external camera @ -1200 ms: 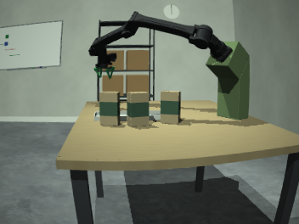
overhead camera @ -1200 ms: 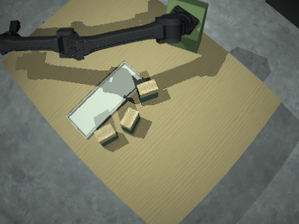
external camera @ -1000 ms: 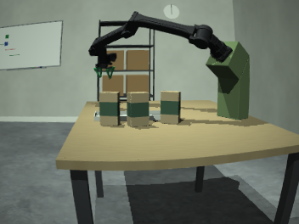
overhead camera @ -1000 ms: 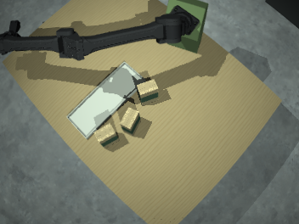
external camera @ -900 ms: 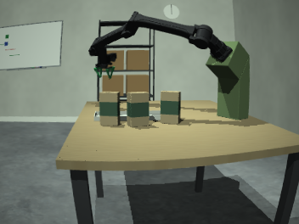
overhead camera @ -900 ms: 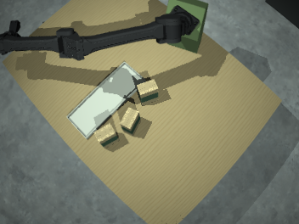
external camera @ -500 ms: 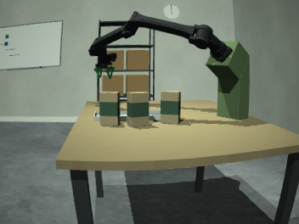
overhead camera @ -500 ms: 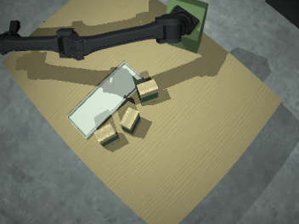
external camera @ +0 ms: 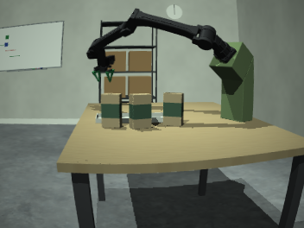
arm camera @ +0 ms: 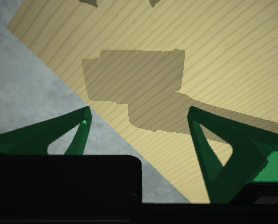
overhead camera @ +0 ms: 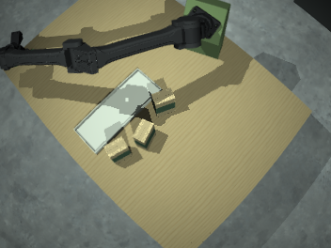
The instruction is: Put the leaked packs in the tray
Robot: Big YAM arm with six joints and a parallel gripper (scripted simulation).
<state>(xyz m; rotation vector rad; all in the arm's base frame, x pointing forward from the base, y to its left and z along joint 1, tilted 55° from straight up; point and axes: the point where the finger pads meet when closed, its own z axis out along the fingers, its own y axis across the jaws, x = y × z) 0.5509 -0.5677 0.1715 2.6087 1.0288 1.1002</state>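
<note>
Three tan coffee packs with dark green bands stand upright on the table, in a loose row along one long side of the tray. One pack (overhead camera: 118,149) (external camera: 111,110) stands by the tray's near end, one pack (overhead camera: 144,132) (external camera: 140,110) in the middle, and one pack (overhead camera: 164,101) (external camera: 173,109) nearest the arm's base. The pale tray (overhead camera: 89,129) holds no pack. Its surface is partly shadowed. My gripper (external camera: 104,76) (arm camera: 139,111) is open and empty, high above the table and away from the packs. No pack shows in the wrist view. Softness cannot be told by sight.
The green base block (overhead camera: 221,30) (external camera: 237,88) carries the arm at one end of the wooden table (overhead camera: 212,162) (external camera: 181,150) (arm camera: 235,55). The arm stretches high above the table. A table edge shows below my fingers in the wrist view. A shelf with boxes (external camera: 140,61) stands behind.
</note>
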